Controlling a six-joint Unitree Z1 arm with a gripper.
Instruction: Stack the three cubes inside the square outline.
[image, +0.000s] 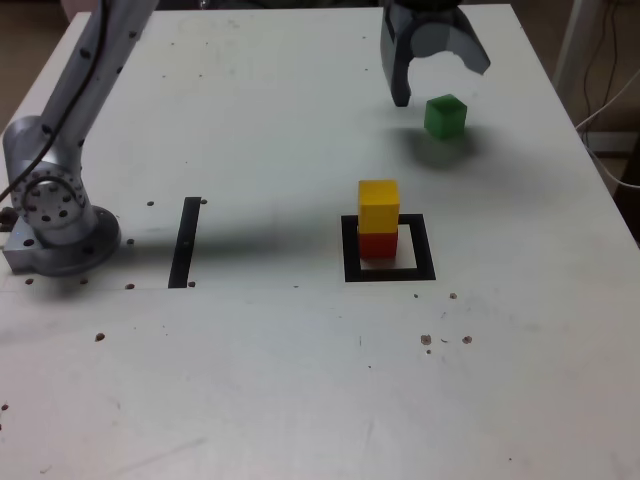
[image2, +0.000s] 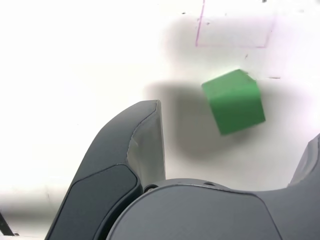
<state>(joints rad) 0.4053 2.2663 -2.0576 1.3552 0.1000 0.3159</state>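
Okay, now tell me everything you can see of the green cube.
The green cube is a small, solid-coloured block with plain flat faces and no visible markings; its material can't be told for sure. It sits turned at an angle on the white tabletop, beyond the square outline and toward the exterior view's right. The open gripper hovers over that area, and in the wrist view neither finger touches the cube. Nothing is on top of it.
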